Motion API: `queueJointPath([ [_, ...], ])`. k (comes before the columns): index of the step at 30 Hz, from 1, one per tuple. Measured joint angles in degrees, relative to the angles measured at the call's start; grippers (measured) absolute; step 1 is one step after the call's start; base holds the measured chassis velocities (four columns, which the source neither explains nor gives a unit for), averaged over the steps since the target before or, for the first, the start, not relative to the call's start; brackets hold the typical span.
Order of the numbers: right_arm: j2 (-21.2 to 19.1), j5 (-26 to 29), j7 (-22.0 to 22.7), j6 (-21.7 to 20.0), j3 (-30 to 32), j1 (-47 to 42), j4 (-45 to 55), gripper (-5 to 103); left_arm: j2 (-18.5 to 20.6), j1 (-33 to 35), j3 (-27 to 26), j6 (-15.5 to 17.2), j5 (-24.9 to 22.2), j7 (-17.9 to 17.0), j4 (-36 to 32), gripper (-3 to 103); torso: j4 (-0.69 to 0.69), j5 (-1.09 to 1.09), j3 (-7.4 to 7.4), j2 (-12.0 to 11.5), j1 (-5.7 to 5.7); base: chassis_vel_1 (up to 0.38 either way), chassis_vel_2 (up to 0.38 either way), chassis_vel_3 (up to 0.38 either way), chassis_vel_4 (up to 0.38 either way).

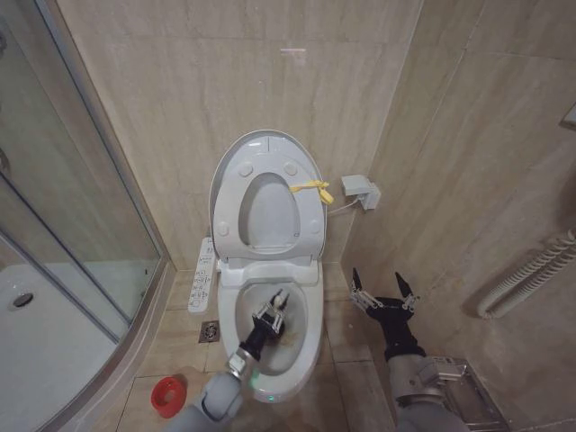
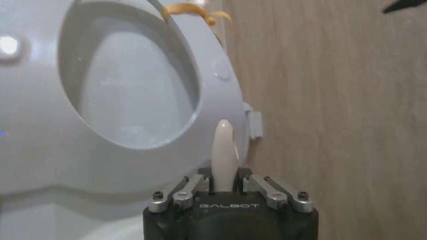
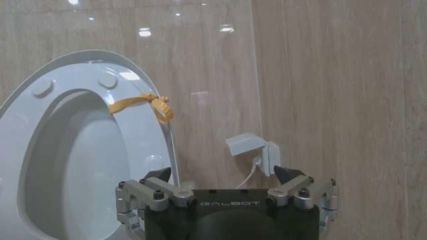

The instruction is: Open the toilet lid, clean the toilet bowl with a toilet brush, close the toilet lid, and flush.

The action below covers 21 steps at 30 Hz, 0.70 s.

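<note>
The toilet lid [image 1: 270, 138] stands upright against the wall with the seat ring [image 1: 227, 211] raised in front of it and a yellow tie [image 1: 312, 188] at its edge. Below, the toilet bowl [image 1: 312, 310] lies exposed. My left gripper [image 1: 274, 310] is held about level above the bowl, shut on the toilet brush. The brush's white handle [image 2: 223, 150] sticks up between the fingers of the left gripper [image 2: 223, 187]. The red brush holder [image 1: 166, 396] sits on the floor left of the bowl. My right gripper [image 1: 382, 290] hovers open over the floor to the right of the toilet, holding nothing.
A button panel [image 1: 203, 274] juts out beside the bowl. A glass shower enclosure [image 1: 81, 225] with its white tray [image 1: 45, 333] takes up the left. A floor drain [image 1: 209, 331], a wall box [image 1: 362, 191] and a corrugated hose [image 1: 531, 274] are also nearby.
</note>
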Motion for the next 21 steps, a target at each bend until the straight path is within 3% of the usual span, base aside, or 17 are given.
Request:
queueJointPath([
  [12,0.00,0.00,0.00,0.00,0.00,0.00,0.00,100,0.19,2.29,1.52,-0.59,-0.40,-0.02,-5.93,23,0.01,0.00,0.00,0.00,0.00,0.000,0.000,0.000,0.000],
  [21,0.00,0.00,-0.01,0.00,0.00,0.00,0.00,100,-0.40,2.19,3.90,-0.85,0.47,0.03,-2.15,23,0.01,0.00,0.00,0.00,0.00,0.000,0.000,0.000,0.000],
])
